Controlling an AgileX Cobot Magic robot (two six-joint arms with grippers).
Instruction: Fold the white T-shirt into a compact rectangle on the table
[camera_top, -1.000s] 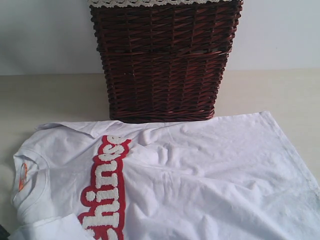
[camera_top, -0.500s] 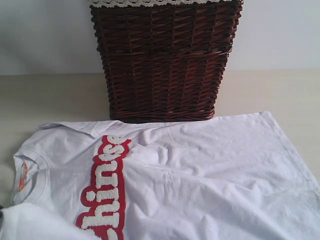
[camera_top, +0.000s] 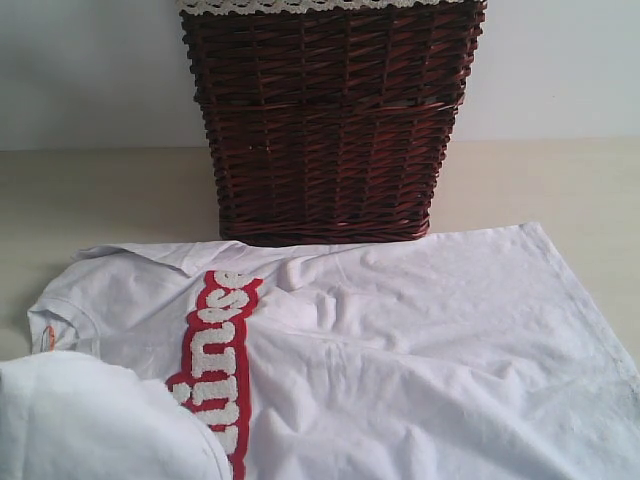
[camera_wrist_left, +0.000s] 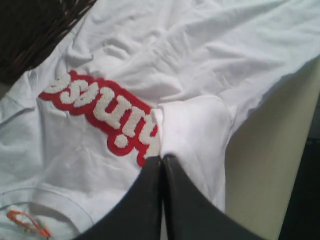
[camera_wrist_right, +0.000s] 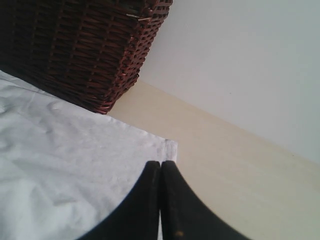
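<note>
My left gripper (camera_wrist_left: 161, 157) is clenched on a flap (camera_top: 90, 420) of cloth at the collar end of the shirt (camera_top: 400, 340), holding it lifted over the red lettering (camera_top: 215, 340), while the shirt lies spread on the table (camera_top: 90, 190) just in front of the basket (camera_top: 330, 120), its long axis running across the basket's front. My right gripper (camera_wrist_right: 160, 164) is shut but idle, held still above the table, away from the hem corner (camera_wrist_right: 170, 147) nearest the basket. The fold, I judge, runs from collar end toward hem, and my left arm is the nearer to carry it.
</note>
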